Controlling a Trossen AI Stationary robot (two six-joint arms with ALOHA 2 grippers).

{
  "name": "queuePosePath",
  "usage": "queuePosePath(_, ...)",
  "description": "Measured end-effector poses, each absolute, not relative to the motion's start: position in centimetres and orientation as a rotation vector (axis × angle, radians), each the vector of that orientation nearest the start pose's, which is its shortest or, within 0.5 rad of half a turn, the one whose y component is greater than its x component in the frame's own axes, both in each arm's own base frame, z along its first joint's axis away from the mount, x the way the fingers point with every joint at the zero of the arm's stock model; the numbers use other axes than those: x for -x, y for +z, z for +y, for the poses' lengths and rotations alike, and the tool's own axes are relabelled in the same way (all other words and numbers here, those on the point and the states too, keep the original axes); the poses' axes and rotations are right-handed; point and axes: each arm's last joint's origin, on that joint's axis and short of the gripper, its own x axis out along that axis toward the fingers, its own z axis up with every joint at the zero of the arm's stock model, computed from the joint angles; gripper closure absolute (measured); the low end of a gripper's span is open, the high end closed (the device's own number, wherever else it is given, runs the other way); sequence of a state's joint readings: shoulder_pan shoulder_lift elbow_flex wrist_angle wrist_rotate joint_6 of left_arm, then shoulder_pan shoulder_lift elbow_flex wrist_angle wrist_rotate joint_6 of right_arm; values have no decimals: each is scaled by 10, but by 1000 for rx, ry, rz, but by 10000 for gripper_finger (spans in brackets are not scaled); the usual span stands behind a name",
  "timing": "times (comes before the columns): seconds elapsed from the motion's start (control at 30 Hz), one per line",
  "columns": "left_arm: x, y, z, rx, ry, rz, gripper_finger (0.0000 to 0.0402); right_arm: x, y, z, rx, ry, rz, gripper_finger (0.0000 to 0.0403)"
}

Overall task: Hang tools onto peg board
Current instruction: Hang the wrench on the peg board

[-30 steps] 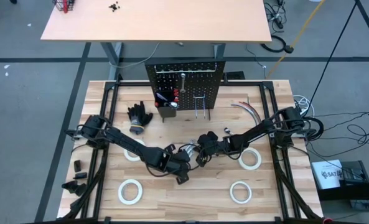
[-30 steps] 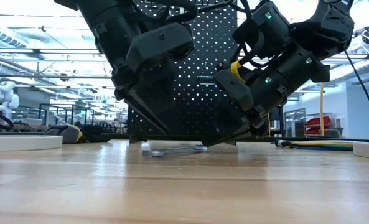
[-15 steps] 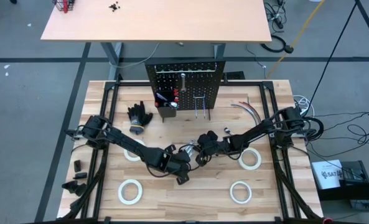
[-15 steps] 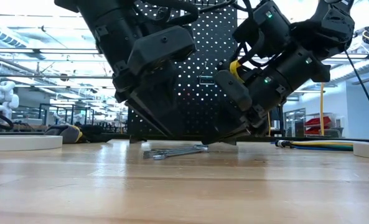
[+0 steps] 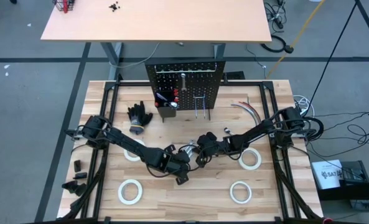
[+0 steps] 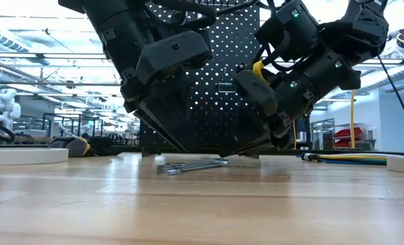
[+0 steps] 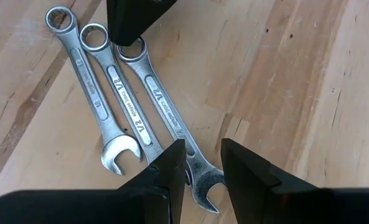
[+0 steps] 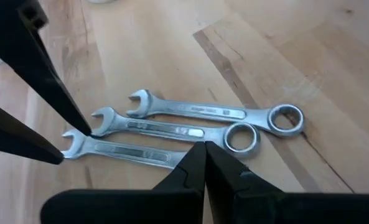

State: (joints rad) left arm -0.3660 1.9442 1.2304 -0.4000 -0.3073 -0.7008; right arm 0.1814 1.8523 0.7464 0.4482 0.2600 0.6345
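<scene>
Pale wooden tabletop (image 5: 190, 193) underneath, plank seams running across it, grey floor all around. Near the middle, three silver wrenches (image 7: 119, 102) side by side, flat on the wood, touching or nearly touching along their shanks. Left end effector (image 7: 203, 163) low over the open-jaw ends of the wrenches, fingers parted by a narrow gap, one tip on each side of the outermost wrench's shank just above its open end; impossible to tell whether the pads actually press the metal, and all three wrenches flat on the tabletop. Right end effector (image 8: 204, 163) at the opposite, ring end of the same three wrenches (image 8: 190, 127), fingers pressed together with nothing between them, the closed tip at the ring of the near wrench. In the low view, both end effectors angled down toward each other with the wrenches (image 6: 191, 165) lying between their tips.

Behind them, at the far edge of the tabletop, the peg board (image 5: 184, 84) upright, a black bin (image 5: 167, 109) at its lower left with red- and black-handled screwdrivers (image 5: 164, 98) in it, a ratchet (image 5: 182, 85) hanging near the centre, wire hooks (image 5: 201, 106) to the right. Four white tape rolls (image 5: 130, 190) spread around the near half of the tabletop. Black gloves (image 5: 139, 116) lying left of the peg board.
</scene>
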Motion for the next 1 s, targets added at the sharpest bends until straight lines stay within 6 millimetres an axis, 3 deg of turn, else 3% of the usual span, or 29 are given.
queuePosePath(0.67,-369,151,-117,285,297,967,296,-324,102,51,-501,-321,659,403)
queuePosePath(1.0,-373,151,-105,338,291,984,251,-324,101,51,-500,-322,663,403)
